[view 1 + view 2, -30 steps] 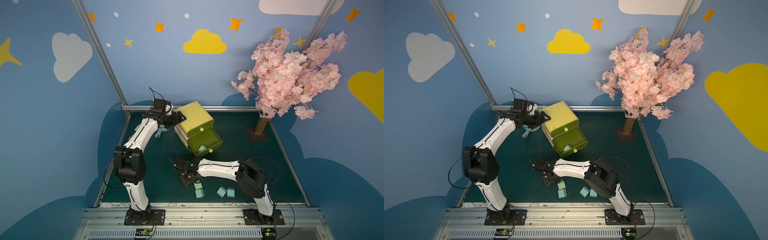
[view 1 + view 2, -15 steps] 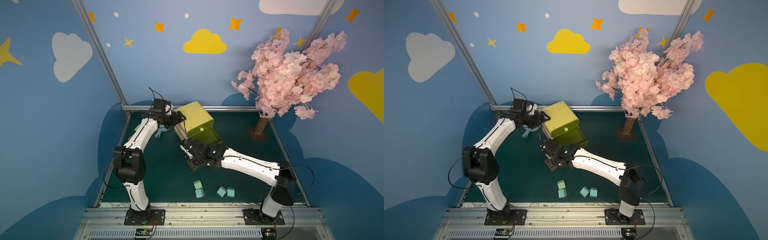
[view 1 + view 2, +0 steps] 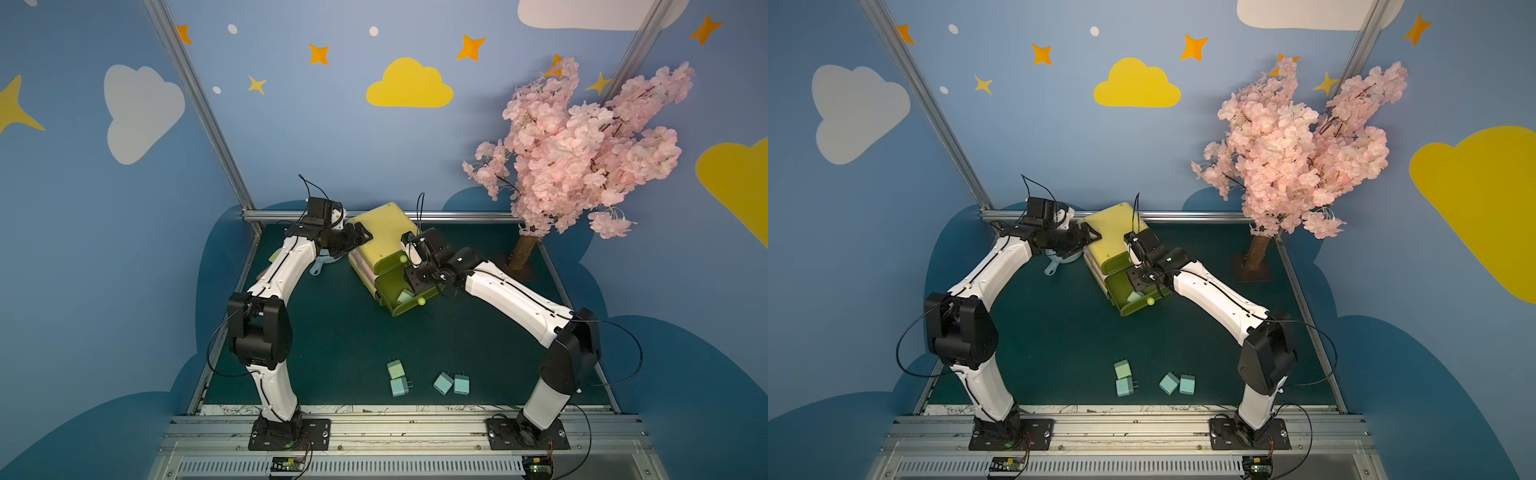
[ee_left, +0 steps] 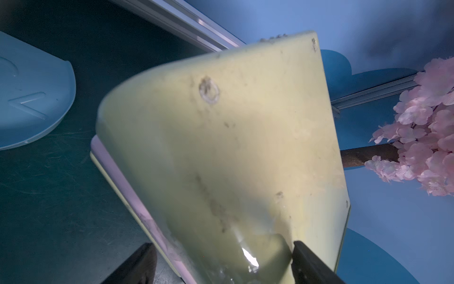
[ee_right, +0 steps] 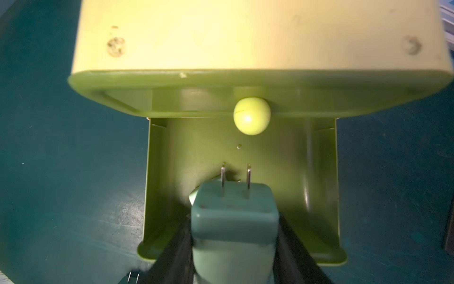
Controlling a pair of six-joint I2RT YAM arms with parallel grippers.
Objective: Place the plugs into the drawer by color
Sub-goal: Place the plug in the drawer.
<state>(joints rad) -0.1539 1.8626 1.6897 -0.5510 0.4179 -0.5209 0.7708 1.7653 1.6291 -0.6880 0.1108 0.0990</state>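
Left gripper (image 4: 223,248) is clamping the yellow chest (image 4: 221,135) steady; right gripper (image 5: 233,236) is pinching a mint-green plug (image 5: 233,204) over the open drawer (image 5: 319,184).

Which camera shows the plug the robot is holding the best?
The right wrist view: the held plug looks big, both prongs clear, in the right gripper over the open drawer. In both top views the gripper hides it. The left wrist view misses it.

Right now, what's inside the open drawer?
The open drawer holds one pastel plug near its front. The right gripper, shut on a second plug, covers part of the floor.
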